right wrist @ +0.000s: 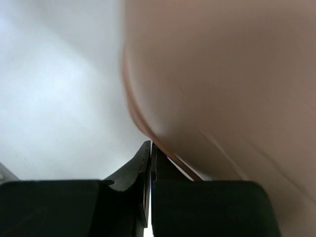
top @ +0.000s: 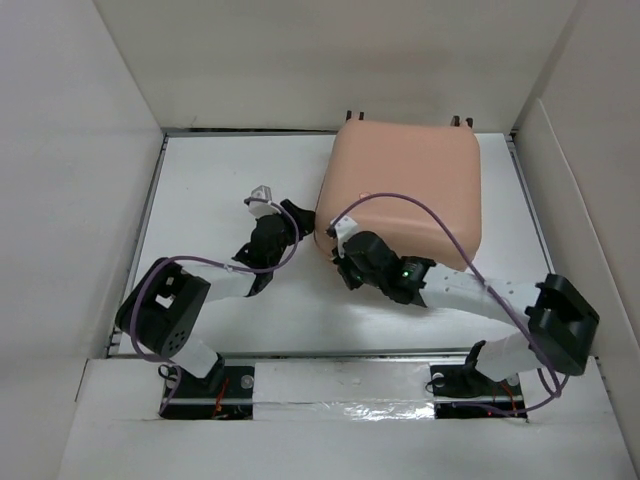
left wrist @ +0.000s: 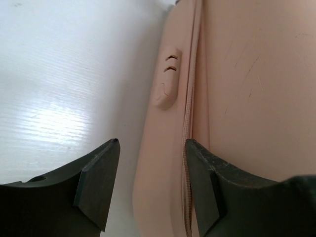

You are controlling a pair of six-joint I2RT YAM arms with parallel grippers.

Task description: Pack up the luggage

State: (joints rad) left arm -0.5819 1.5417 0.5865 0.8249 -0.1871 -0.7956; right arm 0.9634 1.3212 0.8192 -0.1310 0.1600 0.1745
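— Where's the case?
— The luggage lies flat, lid down, in the upper centre-right of the top view, on the white table.

— And your grippers?
— My left gripper is about half open and holds nothing, set at the shell's left side by the zipper seam. My right gripper is pinched together at the lower-left corner. I can't tell whether it holds a zipper pull.

— Which step?
— Zipping shut, I judge. Next I'd steady the shell and follow the seam round the corner.

— Any writing?
— None readable.
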